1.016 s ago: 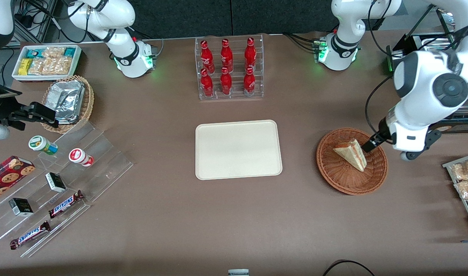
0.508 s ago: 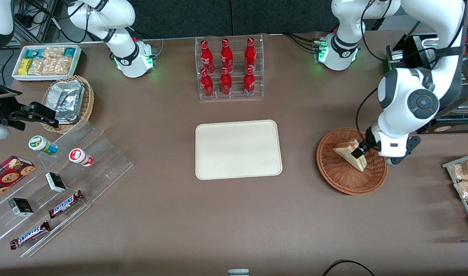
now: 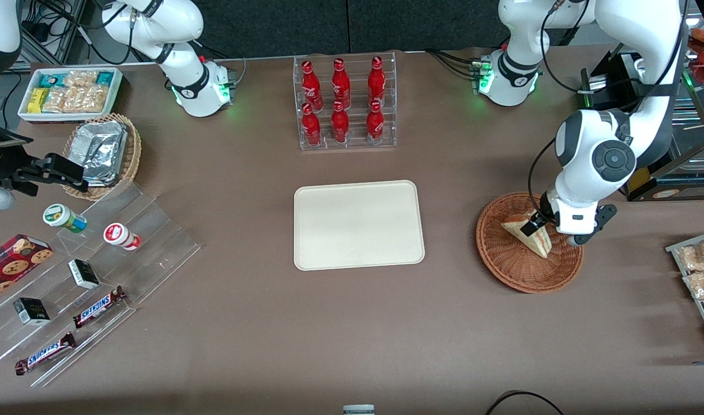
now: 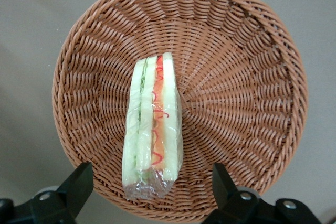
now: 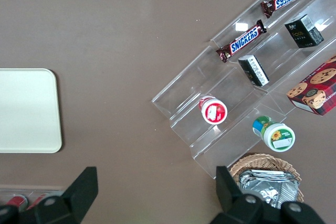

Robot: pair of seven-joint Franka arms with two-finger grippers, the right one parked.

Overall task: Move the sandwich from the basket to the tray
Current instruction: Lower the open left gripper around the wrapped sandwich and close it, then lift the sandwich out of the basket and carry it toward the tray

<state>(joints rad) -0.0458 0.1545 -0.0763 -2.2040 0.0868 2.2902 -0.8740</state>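
Note:
The sandwich (image 3: pixel 529 233), a plastic-wrapped wedge of white bread, stands on edge in the reddish-brown wicker basket (image 3: pixel 510 265) toward the working arm's end of the table. In the left wrist view the sandwich (image 4: pixel 153 124) shows its orange-red and green layers, lying in the basket (image 4: pixel 247 77). My left gripper (image 3: pixel 530 226) hangs just above the sandwich, open; in the wrist view the gripper (image 4: pixel 152 187) has one finger on each side of the wedge's end, apart from it. The cream-white tray (image 3: pixel 358 225) lies empty at the table's middle.
A clear rack of red bottles (image 3: pixel 345 104) stands farther from the camera than the tray. A rack of snack packets (image 3: pixel 700 276) sits at the working arm's table edge. Toward the parked arm's end are a foil-packet basket (image 3: pixel 102 153), a white snack bin (image 3: pixel 69 92) and clear steps (image 3: pixel 98 276) with candy.
My left gripper has come down lower over the sandwich. The sandwich has not moved.

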